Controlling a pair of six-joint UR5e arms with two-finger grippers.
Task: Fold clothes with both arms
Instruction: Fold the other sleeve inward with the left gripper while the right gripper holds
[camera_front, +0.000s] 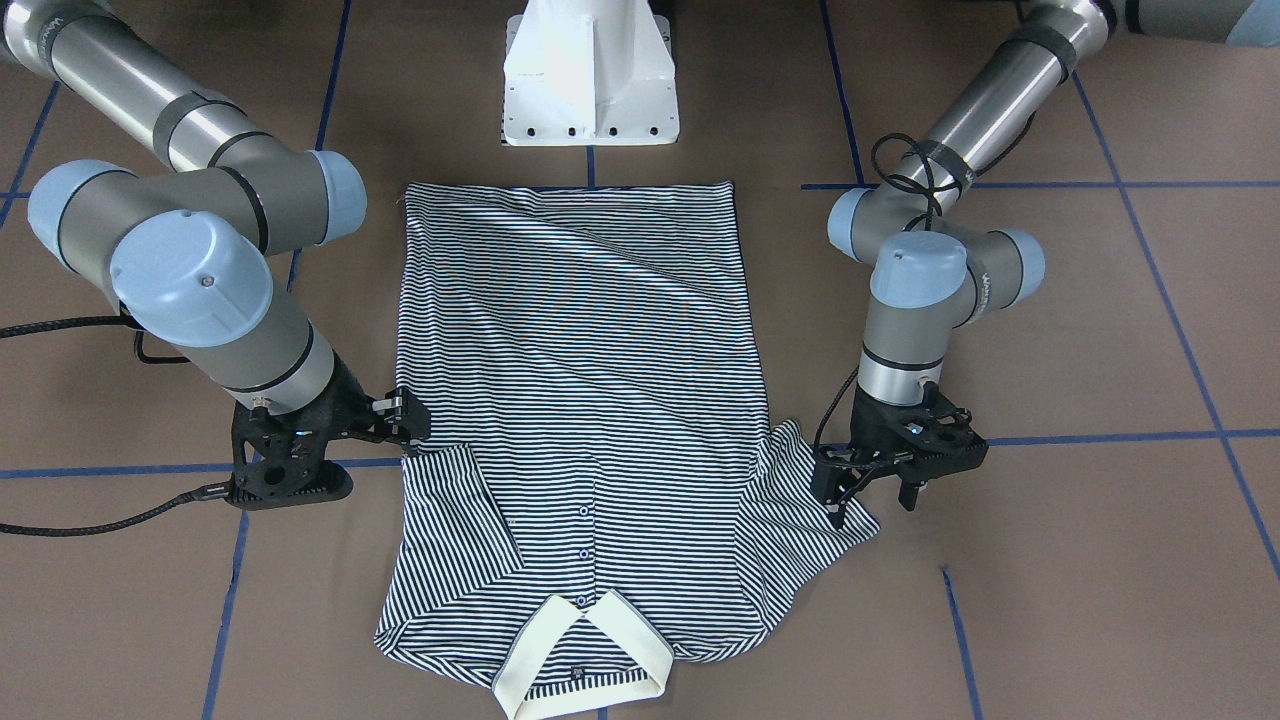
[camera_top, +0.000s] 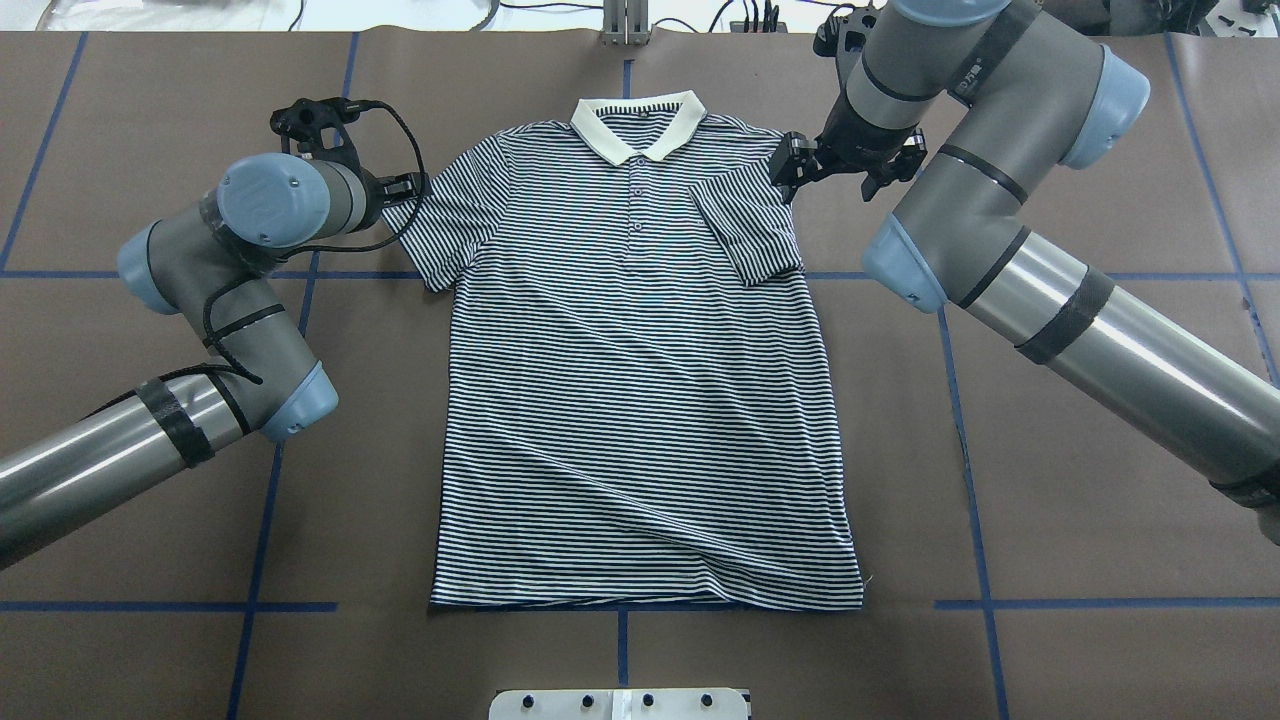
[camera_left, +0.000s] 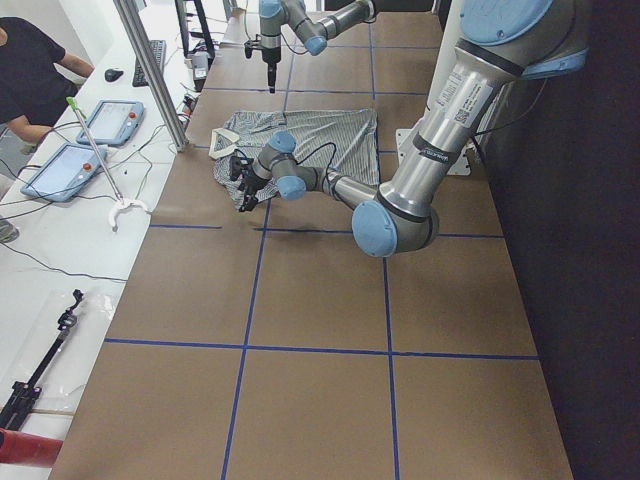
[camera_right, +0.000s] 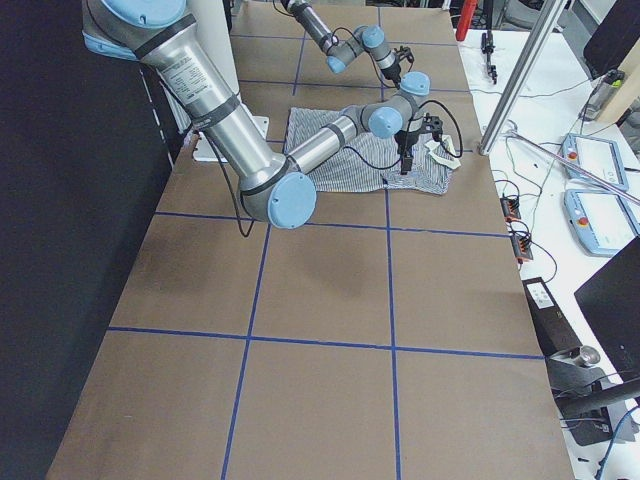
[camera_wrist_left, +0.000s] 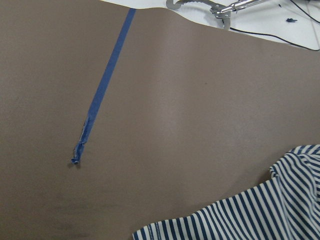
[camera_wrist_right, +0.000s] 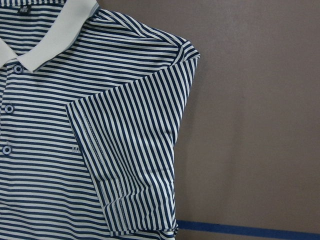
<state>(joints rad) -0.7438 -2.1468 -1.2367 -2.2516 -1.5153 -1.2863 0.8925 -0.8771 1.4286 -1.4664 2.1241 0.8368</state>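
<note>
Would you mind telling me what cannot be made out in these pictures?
Logo: right wrist view, folded sleeve covers most of it.
Shirt: left wrist view, cut off by the bottom edge.

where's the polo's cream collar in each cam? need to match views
Front-facing: collar bottom centre.
Overhead: collar top centre.
Exterior left: collar small, upper left of centre.
Exterior right: collar small, upper right of centre.
Left wrist: not in it.
Right wrist: collar top left.
Shared landmark: folded-in sleeve beside it, clear in front-facing, overhead and right wrist.
</note>
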